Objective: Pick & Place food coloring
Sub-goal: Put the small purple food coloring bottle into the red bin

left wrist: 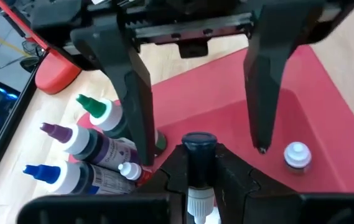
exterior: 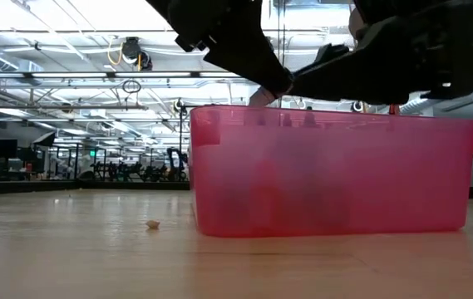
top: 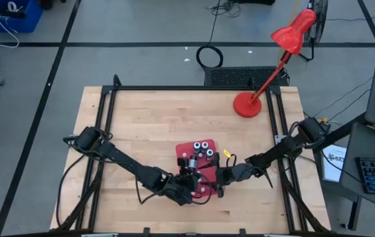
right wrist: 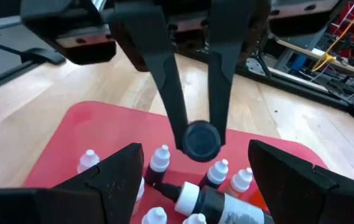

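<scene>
A red bin (top: pixel 208 172) stands near the table's front middle. Food coloring bottles rest in it: three upright with green, purple and blue tips (left wrist: pixel 80 146), others upright with white caps (right wrist: pixel 163 155). Above the bin's near part my left gripper (left wrist: pixel 200 155) is shut on one bottle (left wrist: pixel 200 144). My right gripper (right wrist: pixel 195 148) faces it from the right. It is open, one finger (left wrist: pixel 136 93) on each side of that bottle and clear of it. In the low view both grippers are dark shapes above the bin's rim (exterior: pixel 327 112). My left gripper pinches the bottle between its two fingertips (right wrist: pixel 180 118), right at the bottle's dark round end (right wrist: pixel 200 140). The bottle lies along the fingers, dark end away from the wrist, a white part (left wrist: pixel 200 202) farther back. The fingers slant down from the table's left. The bottle is clear of the bin's floor.
A red desk lamp (top: pixel 248 104) stands at the table's far right corner. A small whitish piece (exterior: pixel 152 223) lies on the wood left of the bin. One dark bottle (right wrist: pixel 217 204) lies on its side under the right gripper.
</scene>
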Action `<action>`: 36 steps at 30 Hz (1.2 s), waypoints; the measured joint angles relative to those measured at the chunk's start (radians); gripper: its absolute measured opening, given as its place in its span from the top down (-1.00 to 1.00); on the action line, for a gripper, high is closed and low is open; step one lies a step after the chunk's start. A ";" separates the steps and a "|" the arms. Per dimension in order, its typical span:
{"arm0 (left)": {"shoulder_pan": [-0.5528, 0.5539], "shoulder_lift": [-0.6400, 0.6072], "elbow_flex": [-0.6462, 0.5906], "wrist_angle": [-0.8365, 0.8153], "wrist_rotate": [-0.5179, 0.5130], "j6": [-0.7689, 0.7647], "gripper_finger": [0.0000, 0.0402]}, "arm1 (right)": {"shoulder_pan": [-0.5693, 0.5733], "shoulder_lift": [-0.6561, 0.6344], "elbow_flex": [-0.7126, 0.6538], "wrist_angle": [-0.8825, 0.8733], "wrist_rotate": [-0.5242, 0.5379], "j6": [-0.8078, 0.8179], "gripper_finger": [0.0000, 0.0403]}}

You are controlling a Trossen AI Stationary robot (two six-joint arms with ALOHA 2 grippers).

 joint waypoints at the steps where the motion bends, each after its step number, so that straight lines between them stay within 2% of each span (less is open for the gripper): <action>1: 0.000 0.000 0.000 0.001 0.000 0.000 0.76 | -0.003 0.003 0.000 -0.001 0.000 0.001 -0.38; 6: -0.001 0.000 0.000 0.001 0.007 0.000 0.76 | -0.016 0.004 0.000 0.004 0.001 0.036 -0.36; 12: -0.001 0.000 0.000 0.010 0.007 0.014 0.76 | -0.015 0.004 0.000 0.004 -0.002 0.040 -0.23; 21: 0.007 -0.001 0.000 0.218 0.051 0.203 0.76 | -0.014 0.004 0.000 0.065 -0.006 0.040 -0.14; 29: 0.008 -0.002 0.000 0.297 0.045 0.276 0.76 | -0.014 0.004 0.000 0.106 -0.004 0.021 -0.07; 36: 0.008 -0.002 0.000 0.296 0.028 0.280 0.76 | 0.008 -0.002 0.000 0.130 0.001 -0.023 0.07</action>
